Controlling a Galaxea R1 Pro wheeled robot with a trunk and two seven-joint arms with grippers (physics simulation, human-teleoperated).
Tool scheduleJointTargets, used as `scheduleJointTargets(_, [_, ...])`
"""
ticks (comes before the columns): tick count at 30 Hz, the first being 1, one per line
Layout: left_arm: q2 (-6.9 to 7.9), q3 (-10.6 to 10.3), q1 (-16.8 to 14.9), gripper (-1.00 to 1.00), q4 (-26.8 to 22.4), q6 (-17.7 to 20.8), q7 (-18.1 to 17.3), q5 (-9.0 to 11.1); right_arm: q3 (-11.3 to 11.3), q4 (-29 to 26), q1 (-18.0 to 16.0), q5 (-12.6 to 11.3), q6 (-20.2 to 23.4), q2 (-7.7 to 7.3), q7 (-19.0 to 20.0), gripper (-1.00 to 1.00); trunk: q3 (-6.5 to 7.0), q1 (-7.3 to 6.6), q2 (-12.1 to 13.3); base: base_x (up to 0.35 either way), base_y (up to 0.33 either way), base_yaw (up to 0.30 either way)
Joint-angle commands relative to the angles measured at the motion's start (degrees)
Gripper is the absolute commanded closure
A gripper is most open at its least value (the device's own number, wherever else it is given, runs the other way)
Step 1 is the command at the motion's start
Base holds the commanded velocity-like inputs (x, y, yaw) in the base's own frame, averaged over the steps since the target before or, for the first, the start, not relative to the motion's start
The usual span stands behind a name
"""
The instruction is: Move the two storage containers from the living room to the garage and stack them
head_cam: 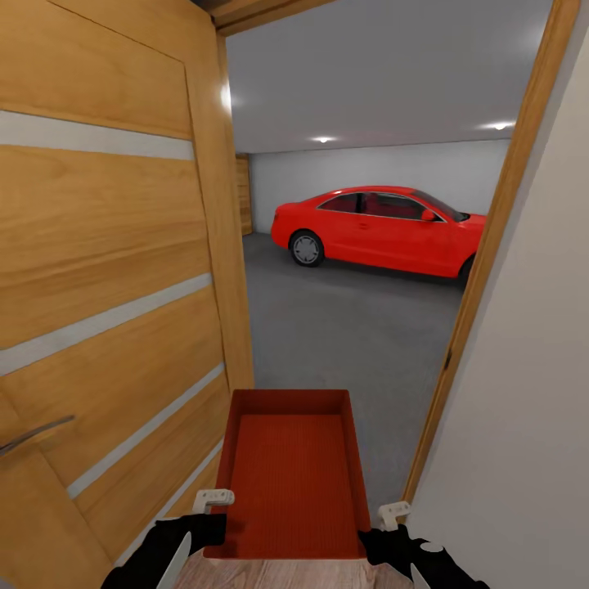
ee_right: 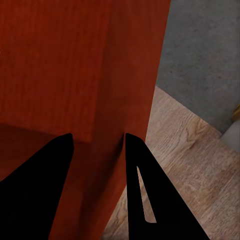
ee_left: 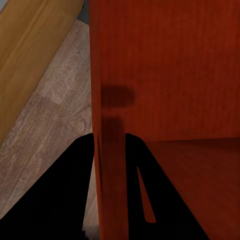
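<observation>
The garage (head_cam: pixel 360 98) is seen through an open doorway, with plain white walls, a pale ceiling with small lights and a dark grey concrete floor (head_cam: pixel 343 343). A large wooden door (head_cam: pixel 106 270) with pale horizontal strips is swung open at the left of the head view, and a wooden door frame (head_cam: pixel 491 262) with a white wall beside it borders the right. A red car (head_cam: pixel 380 229) is parked well back in the garage, near the far wall. One orange-red storage container (head_cam: pixel 290 483) is held in the doorway in front of the robot, open side up, its far end over the concrete and its near end over the light wood plank flooring (head_cam: pixel 286 574). The left pincer (ee_left: pixel 111 150) is clamped on the container's left wall near the near corner, one finger outside the wall and one inside. The right pincer (ee_right: pixel 97 145) is clamped likewise on the container's right wall, its fingers straddling the thin wall. In the head view both pincers are seen at the container's near corners, left (head_cam: pixel 209 511) and right (head_cam: pixel 384 523).
</observation>
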Motion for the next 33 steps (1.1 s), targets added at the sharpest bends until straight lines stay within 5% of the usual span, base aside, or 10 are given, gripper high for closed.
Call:
scheduleJointTargets(1, [-2.05, -0.03, -0.03, 1.0, -0.16, -1.75, 0.31, 0.02, -0.39, 0.1, -0.02, 0.62, 0.35, 1.16, 0.2, 1.0, -0.13, 0.04, -0.13, 0.0, 0.0, 0.0])
scheduleJointTargets(33, [-2.12, -0.04, -0.03, 1.0, -0.16, -1.75, 0.31, -0.06, -0.39, 0.1, -0.02, 0.65, 0.42, 1.16, 0.21, 1.0, 0.54, 0.04, -0.13, 0.0, 0.0, -0.2])
